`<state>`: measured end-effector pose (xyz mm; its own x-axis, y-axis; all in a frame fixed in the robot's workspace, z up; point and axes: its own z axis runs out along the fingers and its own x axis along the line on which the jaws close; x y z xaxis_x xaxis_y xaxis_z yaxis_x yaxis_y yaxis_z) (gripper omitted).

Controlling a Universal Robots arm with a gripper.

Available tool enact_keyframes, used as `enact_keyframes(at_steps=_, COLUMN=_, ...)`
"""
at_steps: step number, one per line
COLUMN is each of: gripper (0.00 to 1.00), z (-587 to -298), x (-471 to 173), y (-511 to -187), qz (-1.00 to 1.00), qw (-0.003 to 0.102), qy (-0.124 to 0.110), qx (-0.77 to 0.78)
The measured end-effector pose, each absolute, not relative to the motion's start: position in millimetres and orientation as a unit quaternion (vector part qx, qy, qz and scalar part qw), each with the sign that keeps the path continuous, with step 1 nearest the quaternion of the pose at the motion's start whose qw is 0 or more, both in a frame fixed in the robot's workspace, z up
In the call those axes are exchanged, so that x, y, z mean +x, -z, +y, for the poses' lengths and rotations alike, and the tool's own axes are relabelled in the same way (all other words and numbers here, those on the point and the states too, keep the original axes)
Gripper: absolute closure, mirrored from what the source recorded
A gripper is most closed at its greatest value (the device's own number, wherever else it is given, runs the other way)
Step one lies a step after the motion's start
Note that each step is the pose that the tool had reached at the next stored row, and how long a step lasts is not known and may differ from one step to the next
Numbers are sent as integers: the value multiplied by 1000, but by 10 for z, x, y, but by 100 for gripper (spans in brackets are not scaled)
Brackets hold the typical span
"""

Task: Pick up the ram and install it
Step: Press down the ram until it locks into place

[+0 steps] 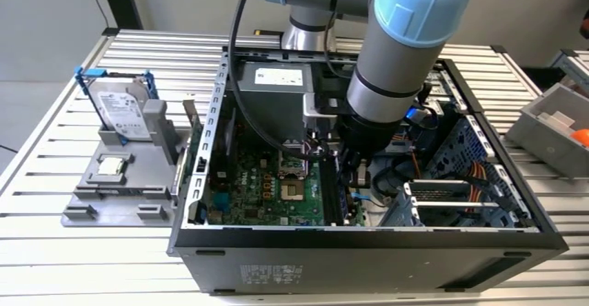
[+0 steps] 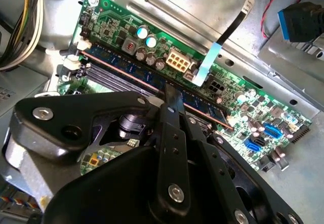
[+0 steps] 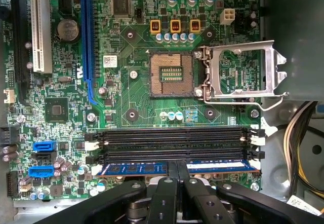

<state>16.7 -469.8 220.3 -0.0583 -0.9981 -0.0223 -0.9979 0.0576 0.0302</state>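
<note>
Motherboard [image 3: 126, 102] with open empty socket [image 3: 172, 74]; ram [image 3: 177, 167] lying along the slot [image 3: 174, 158] nearest the claw [image 3: 177, 176], whose fingers [image 3: 164, 198] close on its middle.

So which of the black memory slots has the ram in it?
The slot nearest the gripper: the blue ram sits there; the other slots are bare.

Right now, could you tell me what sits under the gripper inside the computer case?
The ram stands in a black memory slot of the motherboard, with the gripper at its middle. That middle stretch is covered by the fingers.
</note>
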Motion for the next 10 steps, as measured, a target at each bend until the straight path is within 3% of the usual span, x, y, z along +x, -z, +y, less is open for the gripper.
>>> enact_keyframes(at_steps=10, gripper=100, z=-4697, x=167, y=-2352, qz=-727, qw=2, qy=19, qx=686)
